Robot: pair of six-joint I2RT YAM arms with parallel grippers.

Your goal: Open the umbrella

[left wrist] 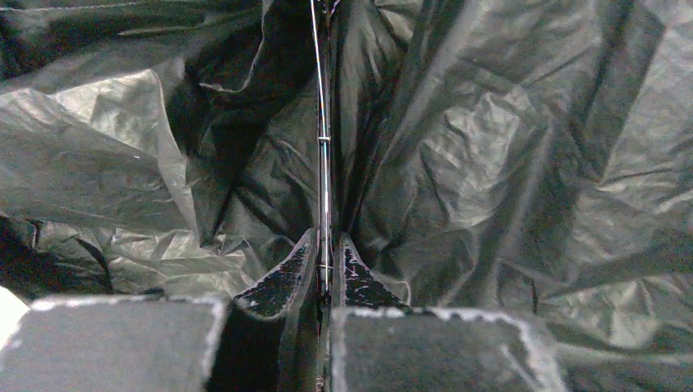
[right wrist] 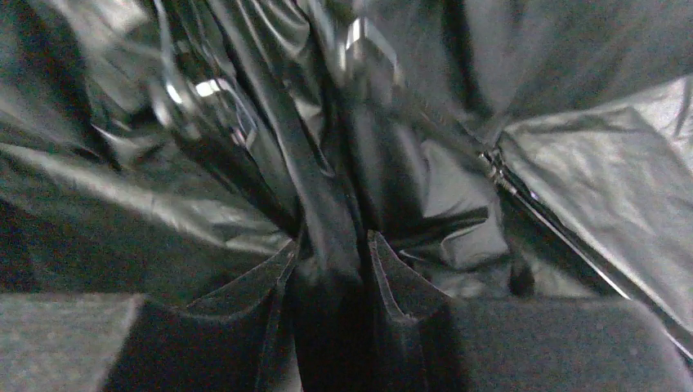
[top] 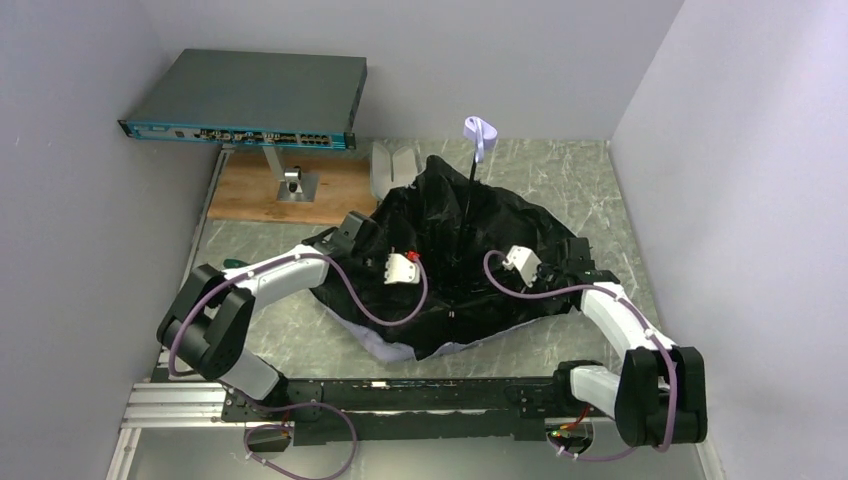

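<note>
The umbrella (top: 470, 230) lies upside down on the table, partly spread, with its black lining facing up. Its thin black shaft (top: 472, 175) points up and back, with the pale strap (top: 480, 135) at the top. A strip of pale outer fabric (top: 395, 350) shows at the near edge. My left gripper (top: 428, 264) is over the left half of the canopy. In the left wrist view it (left wrist: 327, 255) is shut on a thin metal rib (left wrist: 324, 147). My right gripper (top: 495, 275) is over the right half. In the right wrist view it (right wrist: 331, 257) is shut on a fold of black lining (right wrist: 323, 196).
A network switch (top: 245, 100) stands on a post over a wooden board (top: 290, 195) at the back left. A pale hinged case (top: 393, 162) lies just behind the umbrella. Grey walls close in on both sides. An aluminium rail (top: 180, 405) runs along the near edge.
</note>
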